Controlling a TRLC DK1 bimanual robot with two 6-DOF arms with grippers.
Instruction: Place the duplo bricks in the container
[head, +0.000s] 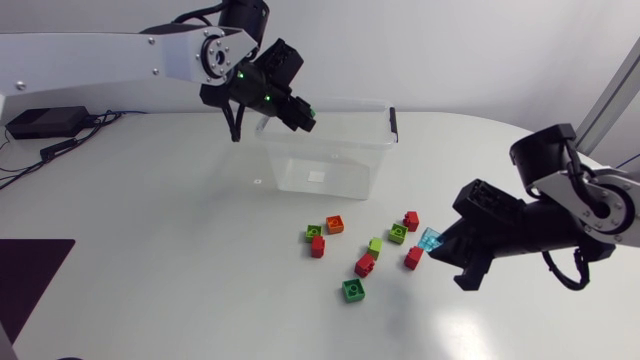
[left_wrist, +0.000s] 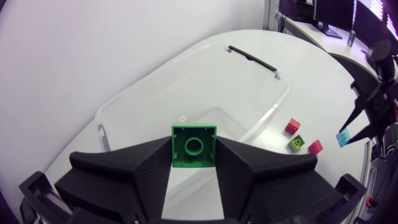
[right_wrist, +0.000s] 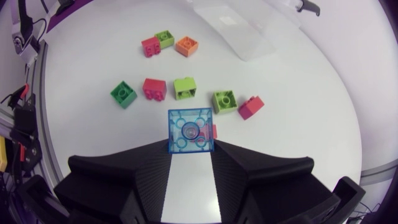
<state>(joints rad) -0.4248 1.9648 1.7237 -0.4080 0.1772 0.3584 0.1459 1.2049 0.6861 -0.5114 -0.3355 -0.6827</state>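
Observation:
My left gripper (head: 303, 115) hangs over the back left corner of the clear plastic container (head: 378, 160), shut on a green brick (left_wrist: 194, 146). In the left wrist view the container's rim (left_wrist: 149, 71) and its floor lie right below that brick. My right gripper (head: 437, 246) is low at the right end of the brick cluster, shut on a see-through light blue brick (right_wrist: 190, 130). This brick is off the table. Loose red (head: 365, 265), green (head: 352, 290), lime (head: 375, 246) and orange (head: 335, 223) bricks lie in front of the container.
The container has a black handle (head: 392, 122) on its right end. A red brick (right_wrist: 250, 107) and a green one (right_wrist: 224, 101) lie just ahead of my right gripper. A black box with cables (head: 45, 122) sits at the far left.

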